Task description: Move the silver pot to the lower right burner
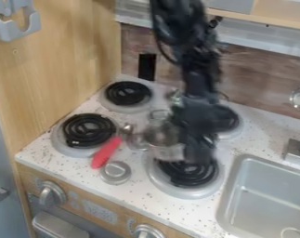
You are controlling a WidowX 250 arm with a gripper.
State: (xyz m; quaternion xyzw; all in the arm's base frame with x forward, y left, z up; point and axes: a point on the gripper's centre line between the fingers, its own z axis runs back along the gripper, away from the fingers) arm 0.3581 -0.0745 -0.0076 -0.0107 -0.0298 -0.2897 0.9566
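Observation:
The black gripper hangs over the middle of the stove, right beside the silver pot and above the back part of the lower right burner. Left of it, the silver pot is at the burner's upper left edge, its right side partly hidden behind the gripper. Whether the two touch, and whether the pot rests on the burner, I cannot tell.
A red-handled utensil lies beside the lower left burner, with a round silver lid-like piece in front. The upper left burner and upper right burner stand behind. A grey sink is at the right.

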